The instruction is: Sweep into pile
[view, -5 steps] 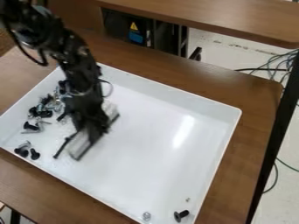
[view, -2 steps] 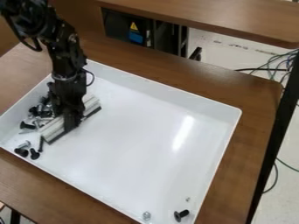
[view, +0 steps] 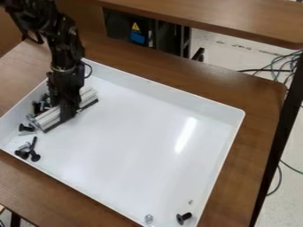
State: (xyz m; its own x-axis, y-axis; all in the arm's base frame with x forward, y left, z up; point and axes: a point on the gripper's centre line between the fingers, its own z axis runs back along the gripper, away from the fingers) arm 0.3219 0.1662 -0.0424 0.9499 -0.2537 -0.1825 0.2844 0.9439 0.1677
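At the upper left of the white tray [view: 239, 116], the gripper [view: 69, 114] points down and is shut on a grey-white sweeping bar [view: 49, 119] with a dark lower edge. The bar stands slantwise on the tray floor. Screws and bolts [view: 39, 106] are bunched between it and the tray's left wall, partly hidden by bar and arm. A black screw [view: 25, 128] lies by the bar's lower end. Nearer the left corner are several more black and silver screws [view: 22, 154]. Far off at the bottom right lie a black screw [view: 184, 217] and a small silver nut [view: 148, 218].
The tray's raised walls surround the work area on a brown table [view: 260, 128]. A second brown tabletop [view: 219, 17] stands behind it. A black post runs along the right, with cables [view: 284, 66] on the floor beyond.
The gripper and bar have moved left across the tray, then slightly up. A long black screw has shifted toward the lower-left screws. The bottom-right pieces stayed put.
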